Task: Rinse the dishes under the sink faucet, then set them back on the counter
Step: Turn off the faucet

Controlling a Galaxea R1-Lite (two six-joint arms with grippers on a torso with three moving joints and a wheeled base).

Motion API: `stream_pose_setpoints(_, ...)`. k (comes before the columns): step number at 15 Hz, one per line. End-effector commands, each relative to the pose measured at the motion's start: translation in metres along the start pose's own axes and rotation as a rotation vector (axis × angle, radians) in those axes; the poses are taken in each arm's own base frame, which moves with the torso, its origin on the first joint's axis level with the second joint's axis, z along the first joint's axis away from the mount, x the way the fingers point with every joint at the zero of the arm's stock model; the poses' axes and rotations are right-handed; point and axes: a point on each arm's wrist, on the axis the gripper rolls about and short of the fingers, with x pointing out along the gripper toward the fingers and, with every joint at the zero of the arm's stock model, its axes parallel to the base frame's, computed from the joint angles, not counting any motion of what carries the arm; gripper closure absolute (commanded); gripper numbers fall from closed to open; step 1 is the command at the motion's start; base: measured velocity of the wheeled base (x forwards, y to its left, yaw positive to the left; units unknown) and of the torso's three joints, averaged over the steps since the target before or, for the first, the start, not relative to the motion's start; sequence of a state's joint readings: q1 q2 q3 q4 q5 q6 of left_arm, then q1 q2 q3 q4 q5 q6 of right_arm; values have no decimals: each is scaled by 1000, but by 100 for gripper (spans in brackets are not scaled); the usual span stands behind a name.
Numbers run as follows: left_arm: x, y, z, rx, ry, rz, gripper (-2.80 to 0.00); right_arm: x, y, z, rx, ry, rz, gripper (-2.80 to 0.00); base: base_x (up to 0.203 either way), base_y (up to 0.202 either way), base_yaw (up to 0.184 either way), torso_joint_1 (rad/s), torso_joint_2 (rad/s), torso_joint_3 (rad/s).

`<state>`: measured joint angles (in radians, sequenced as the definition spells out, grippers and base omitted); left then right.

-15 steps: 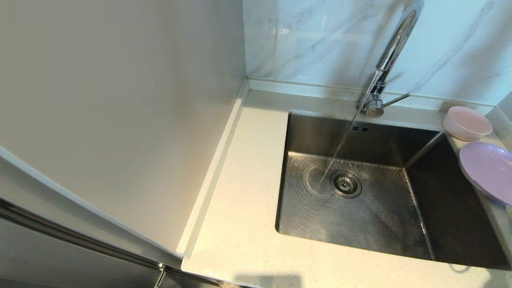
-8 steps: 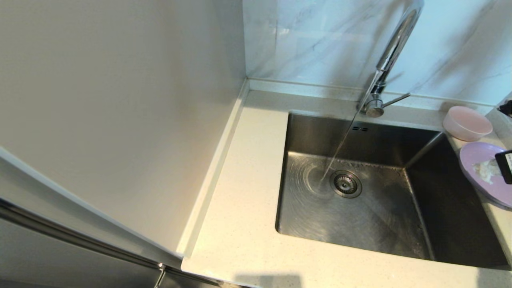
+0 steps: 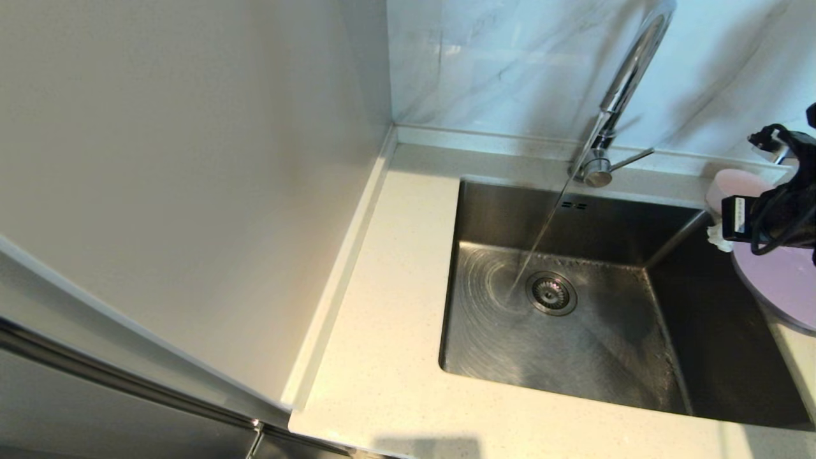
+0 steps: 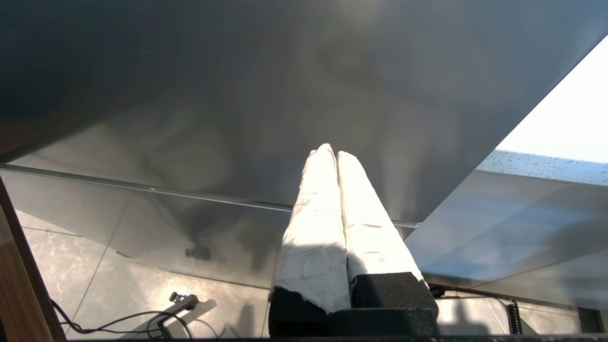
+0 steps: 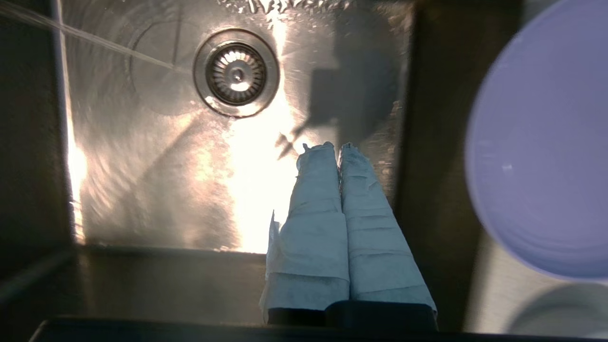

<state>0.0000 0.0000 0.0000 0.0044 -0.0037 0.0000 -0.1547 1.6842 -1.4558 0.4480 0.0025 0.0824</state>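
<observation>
Faucet (image 3: 628, 89) running into sink (image 3: 574, 331), stream landing beside drain strainer (image 3: 551, 292). Pink bowl (image 3: 733, 185) and lilac plate (image 3: 774, 284) on counter (image 3: 382, 357) at sink's right edge. Right gripper (image 5: 332, 148) over sink beside plate, fingers pressed together, empty; left gripper (image 4: 330, 151) parked below counter, fingers together.
</observation>
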Motion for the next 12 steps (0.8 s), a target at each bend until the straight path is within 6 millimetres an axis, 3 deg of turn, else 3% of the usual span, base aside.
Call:
stream_pose_setpoints(1, 0, 0, 0, 0, 0, 1, 0, 40, 4, 2, 63, 72, 24, 0, 0, 0, 0, 0, 0, 0)
stream_pose_setpoints(7, 0, 0, 0, 0, 0, 1, 0, 53, 39, 29, 168, 6, 111, 0, 0, 0, 0, 0, 0, 0)
stream_pose_setpoints(12, 0, 0, 0, 0, 0, 1, 0, 56, 48, 50, 163, -149, 90, 0, 0, 0, 0, 0, 0, 0)
